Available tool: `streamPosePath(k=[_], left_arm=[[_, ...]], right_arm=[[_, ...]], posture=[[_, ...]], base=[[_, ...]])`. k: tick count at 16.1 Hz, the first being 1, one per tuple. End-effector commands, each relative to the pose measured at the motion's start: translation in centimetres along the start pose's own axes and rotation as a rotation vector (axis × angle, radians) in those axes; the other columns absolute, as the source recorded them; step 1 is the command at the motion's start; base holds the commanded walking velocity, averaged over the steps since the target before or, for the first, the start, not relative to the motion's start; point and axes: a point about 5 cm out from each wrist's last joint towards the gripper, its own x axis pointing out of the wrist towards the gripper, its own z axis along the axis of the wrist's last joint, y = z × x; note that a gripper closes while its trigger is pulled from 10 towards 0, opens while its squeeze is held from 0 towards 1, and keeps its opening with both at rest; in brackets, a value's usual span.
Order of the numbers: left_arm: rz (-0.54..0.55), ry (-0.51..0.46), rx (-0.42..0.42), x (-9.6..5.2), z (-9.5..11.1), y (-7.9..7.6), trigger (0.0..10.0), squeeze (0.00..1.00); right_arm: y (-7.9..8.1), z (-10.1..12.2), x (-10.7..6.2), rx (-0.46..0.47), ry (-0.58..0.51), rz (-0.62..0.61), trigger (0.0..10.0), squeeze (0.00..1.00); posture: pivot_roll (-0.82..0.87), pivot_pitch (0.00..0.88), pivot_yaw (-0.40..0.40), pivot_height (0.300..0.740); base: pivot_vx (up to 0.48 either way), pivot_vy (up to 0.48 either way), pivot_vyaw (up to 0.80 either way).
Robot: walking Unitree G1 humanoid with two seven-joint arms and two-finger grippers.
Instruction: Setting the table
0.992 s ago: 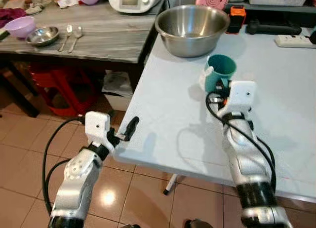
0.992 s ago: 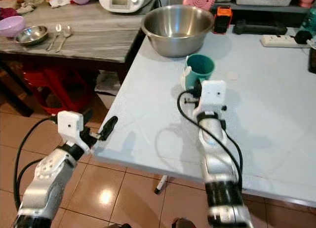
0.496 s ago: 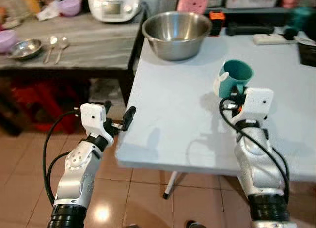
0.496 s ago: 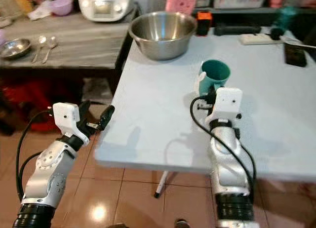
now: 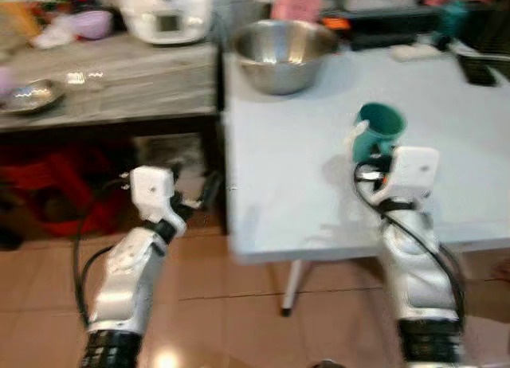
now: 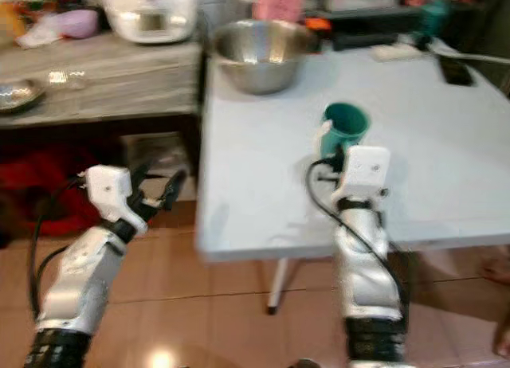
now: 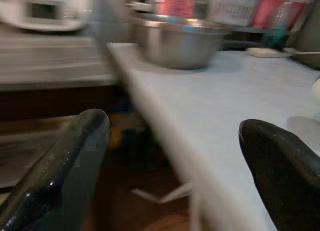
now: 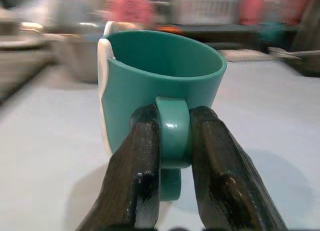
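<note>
Right gripper (image 8: 174, 141) clamped on handle of teal mug (image 8: 165, 86), keeping it upright, apparently carried above pale table (image 5: 303, 145); left gripper (image 7: 170, 156) spread wide, empty, off table's edge; steel bowl (image 5: 285, 53) well behind.

The whole scene has slid and blurred across both eye views, so the camera has turned toward the robot's right rather than the things having moved. The white table (image 5: 303, 169) still shows its near left corner and a leg below it. The teal mug (image 5: 378, 131), pinched by its handle in the right gripper (image 8: 172, 156), has been carried nearer the table's front edge. The left gripper (image 6: 155, 193) has come away from the table edge and now hangs over the floor tiles beside it
</note>
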Motion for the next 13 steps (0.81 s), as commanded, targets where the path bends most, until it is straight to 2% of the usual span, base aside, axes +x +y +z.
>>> streamPosePath(k=[1, 13], left_arm=[[-0.006, -0.008, 0.007, 0.24, 0.10, -0.31, 10.0, 0.00], [0.001, -0.009, 0.019, 0.97, -0.03, -0.64, 10.0, 0.00]], right_arm=[[-0.51, 0.81, 0.16, -0.006, -0.031, -0.012, 10.0, 0.00], [-0.62, 0.66, -0.26, -0.012, -0.030, -0.009, 10.0, 0.00]], posture=[[-0.17, 0.085, 0.096, 0.740], [-0.18, 0.085, 0.108, 0.740]], base=[[0.000, 0.472, 0.00], [0.000, 0.468, 0.00]])
